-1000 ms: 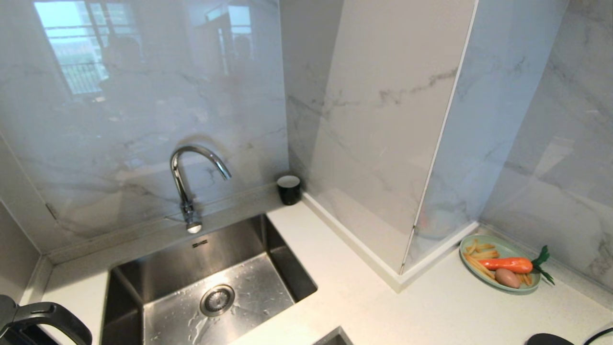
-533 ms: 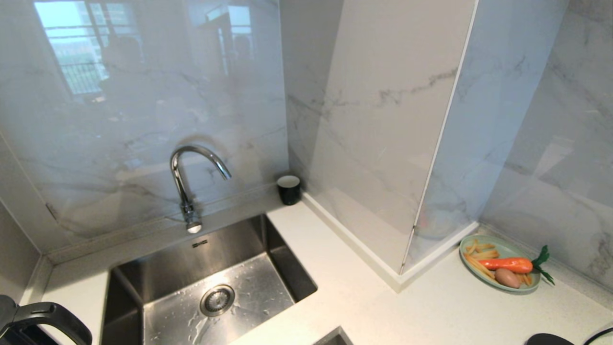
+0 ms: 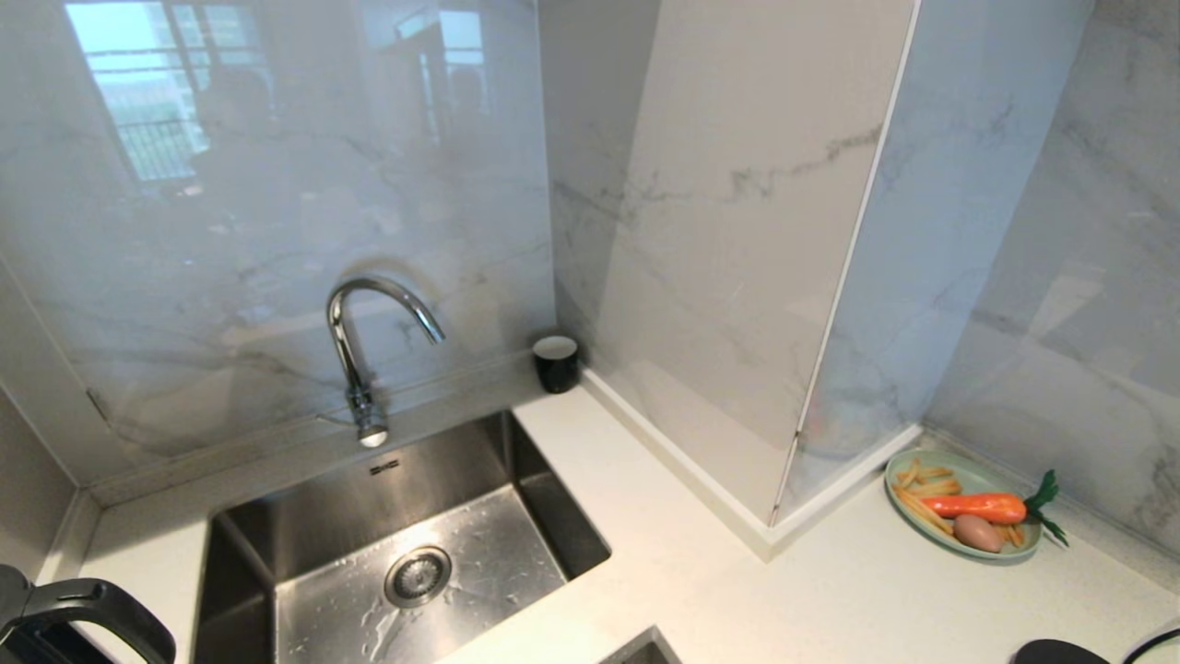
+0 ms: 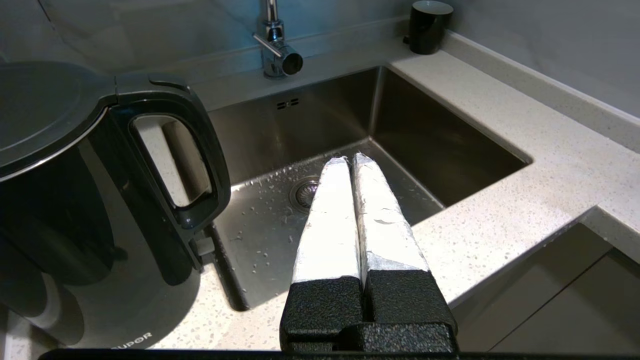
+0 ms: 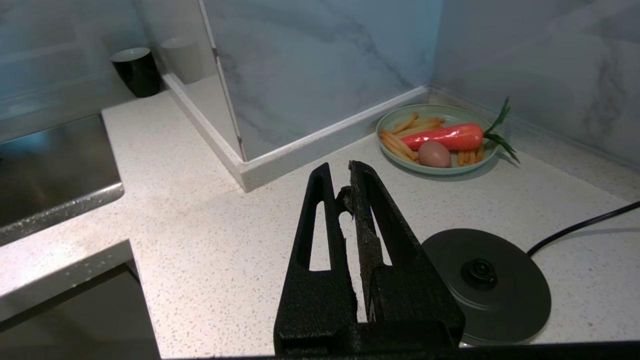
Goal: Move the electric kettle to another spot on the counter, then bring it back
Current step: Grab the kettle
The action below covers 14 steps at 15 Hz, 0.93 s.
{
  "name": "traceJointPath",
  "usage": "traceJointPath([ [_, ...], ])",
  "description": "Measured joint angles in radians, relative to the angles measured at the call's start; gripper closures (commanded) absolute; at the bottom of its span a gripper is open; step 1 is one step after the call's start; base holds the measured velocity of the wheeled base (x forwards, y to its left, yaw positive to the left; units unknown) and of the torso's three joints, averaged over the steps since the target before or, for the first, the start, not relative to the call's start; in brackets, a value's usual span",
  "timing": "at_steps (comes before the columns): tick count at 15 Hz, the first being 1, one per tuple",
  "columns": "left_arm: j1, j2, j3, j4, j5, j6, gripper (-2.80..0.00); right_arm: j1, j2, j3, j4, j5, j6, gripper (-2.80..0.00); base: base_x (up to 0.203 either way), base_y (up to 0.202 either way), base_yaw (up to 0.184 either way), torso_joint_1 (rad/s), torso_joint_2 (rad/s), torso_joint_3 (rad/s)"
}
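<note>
The dark electric kettle with its glossy black loop handle stands on the white speckled counter left of the sink. Only its handle shows at the bottom left corner of the head view, kettle. My left gripper is shut and empty. It hovers over the sink's front edge, to the right of the kettle's handle and apart from it. My right gripper is shut and empty above the counter, beside the round power base. Neither gripper is in the head view.
The steel sink with a chrome tap lies in the middle. A black cup stands in the back corner. A green plate of toy food sits at the right wall. The black power base with its cord lies near the right gripper.
The whole head view has shifted very slightly. Nothing on the counter has moved.
</note>
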Motion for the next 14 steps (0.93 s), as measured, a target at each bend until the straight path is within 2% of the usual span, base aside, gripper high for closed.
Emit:
traceJointPath([
  [5, 0.000, 0.000, 0.000, 0.000, 0.000, 0.000, 0.00, 0.000, 0.000, 0.000, -0.001, -0.001, 0.000, 0.00, 0.000, 0.000, 0.000, -0.066, 0.17, 0.088],
  [14, 0.000, 0.000, 0.000, 0.000, 0.000, 0.000, 0.00, 0.000, 0.000, 0.000, 0.000, 0.000, 0.000, 0.00, 0.000, 0.000, 0.000, 0.000, 0.00, 0.000],
])
